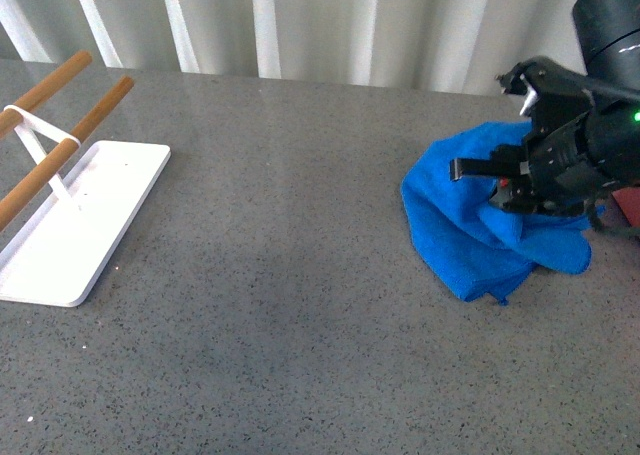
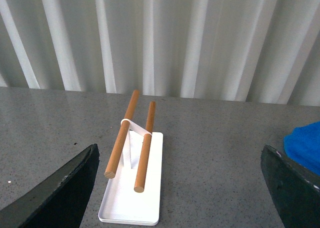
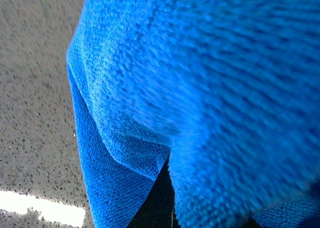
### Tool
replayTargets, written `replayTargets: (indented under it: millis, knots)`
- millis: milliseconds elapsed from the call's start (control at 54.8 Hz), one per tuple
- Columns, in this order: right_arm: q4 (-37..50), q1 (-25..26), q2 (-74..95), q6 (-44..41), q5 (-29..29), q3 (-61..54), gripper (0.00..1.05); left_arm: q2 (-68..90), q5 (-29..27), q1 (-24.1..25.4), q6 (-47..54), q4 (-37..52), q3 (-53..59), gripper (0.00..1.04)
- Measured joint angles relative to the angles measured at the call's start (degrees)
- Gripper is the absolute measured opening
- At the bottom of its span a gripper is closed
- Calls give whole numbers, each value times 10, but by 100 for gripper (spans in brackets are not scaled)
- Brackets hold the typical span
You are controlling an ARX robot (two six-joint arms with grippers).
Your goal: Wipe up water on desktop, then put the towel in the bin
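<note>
**Right gripper buried in towel at desk's right side; left gripper wide open**

The towel (image 1: 470,240) lies crumpled on the desktop (image 1: 290,305), on the right side and well apart from the tray (image 1: 115,200) at the far left. Most of the cloth rests flat on the stone. One fold is bunched up higher, right under the right gripper (image 1: 487,182).

That gripper comes in from the right edge and touches the top of the heap. One dark finger (image 1: 466,167) sticks out leftward over the cloth. The rest of the jaws are hidden by cloth and by the arm's own body, so I cannot tell whether they are pinching the towel or merely pressed into it. In the right wrist view the towel (image 3: 215,87) fills nearly the whole frame, close and blurred, with its folds hanging over the speckled desktop (image 3: 35,87).

A reddish-pink sliver (image 1: 627,206) shows at the right edge behind the arm, just beside the towel. Too little of it shows to tell what it is.

The left gripper (image 2: 178,155) is seen only in its own wrist view. Its fingers (image 2: 60,193) stand far apart with nothing between them, above the desktop (image 2: 220,178). It faces the tray (image 2: 152,200), where two wooden rods (image 2: 120,143) rest tilted in a white stand. A corner of the towel (image 2: 305,148) shows at that view's edge. A white pleated curtain (image 1: 300,25) hangs behind the desk.
</note>
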State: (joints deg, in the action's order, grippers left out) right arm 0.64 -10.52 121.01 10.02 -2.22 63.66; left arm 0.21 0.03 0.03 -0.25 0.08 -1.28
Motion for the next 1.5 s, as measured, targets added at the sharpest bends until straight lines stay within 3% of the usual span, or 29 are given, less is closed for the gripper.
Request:
replayTargets:
  millis: [219, 566, 930, 1222, 1496]
  knots:
    - [-13, -3, 24, 21, 7, 9, 3, 0, 0, 0, 0, 0, 0, 98]
    - [7, 46, 54, 2, -7, 17, 3, 0, 0, 0, 0, 0, 0, 98]
    - [7, 99, 134, -75, 11, 137, 3, 0, 0, 0, 0, 0, 0, 98]
    - [-14, 59, 205, -102, -11, 276, 3, 0, 0, 0, 0, 0, 0, 98]
    - [-47, -51, 210, -64, -73, 299, 3, 0, 0, 0, 0, 0, 0, 98]
